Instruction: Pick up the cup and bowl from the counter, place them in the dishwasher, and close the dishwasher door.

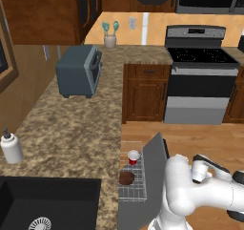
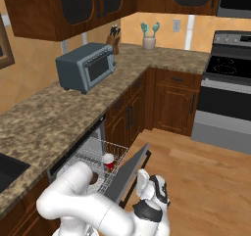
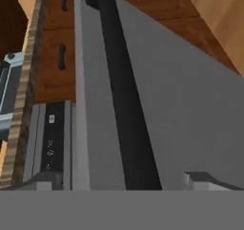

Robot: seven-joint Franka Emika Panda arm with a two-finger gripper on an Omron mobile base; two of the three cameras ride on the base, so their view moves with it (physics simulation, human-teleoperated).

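The red cup (image 1: 134, 157) (image 2: 108, 162) stands upright in the dishwasher's white wire rack (image 1: 136, 190) (image 2: 93, 153). Beside it lies the dark brown bowl (image 1: 127, 178) (image 2: 93, 179), partly hidden by my arm in the right base view. The grey dishwasher door (image 1: 152, 176) (image 2: 128, 175) (image 3: 190, 109) is tilted, partway between down and upright. My gripper (image 3: 124, 179) (image 1: 198, 169) (image 2: 147, 181) is open against the door's outer face, its fingertips (image 3: 47, 180) straddling the black bar handle (image 3: 121, 105). The granite counter (image 1: 71, 124) (image 2: 49, 112) runs above.
A grey toaster oven (image 1: 78, 70) (image 2: 86, 66), a white soap bottle (image 1: 10, 147) and a black sink (image 1: 47, 205) are on the counter. A utensil jar (image 1: 110, 38) (image 2: 149, 39) stands in the corner. The steel oven (image 1: 200, 81) (image 2: 228, 98) is beyond open wooden floor (image 2: 206, 181).
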